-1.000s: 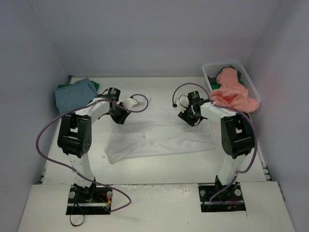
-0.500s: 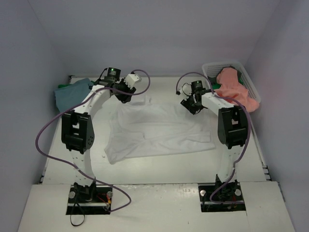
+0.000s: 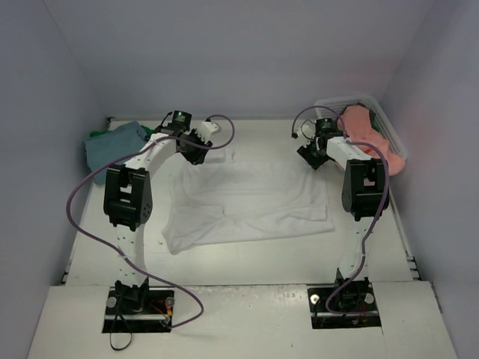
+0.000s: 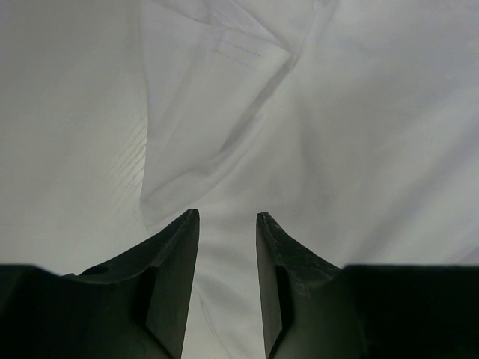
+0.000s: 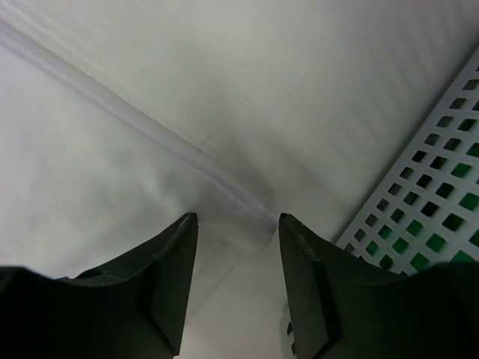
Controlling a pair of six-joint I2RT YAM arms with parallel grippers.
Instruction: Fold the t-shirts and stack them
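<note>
Both arms stretch to the far side of the table (image 3: 247, 258), wrists tipped down over the white t-shirt (image 3: 247, 202) spread flat at centre. The left gripper (image 4: 227, 217) hovers at the shirt's far-left sleeve, jaws slightly parted and gripping nothing. The right gripper (image 5: 238, 217) is poised over the far-right hem just beside the mesh basket (image 5: 419, 217), jaws apart and empty. A teal t-shirt (image 3: 112, 146) lies far left, and a salmon t-shirt (image 3: 367, 138) fills the basket.

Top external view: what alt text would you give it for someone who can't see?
A white t-shirt lies spread on the table between two robot arms, the left end effector and right end effector open near its far corners. A teal t-shirt sits far left; a salmon t-shirt spills from a white mesh basket far right.
</note>
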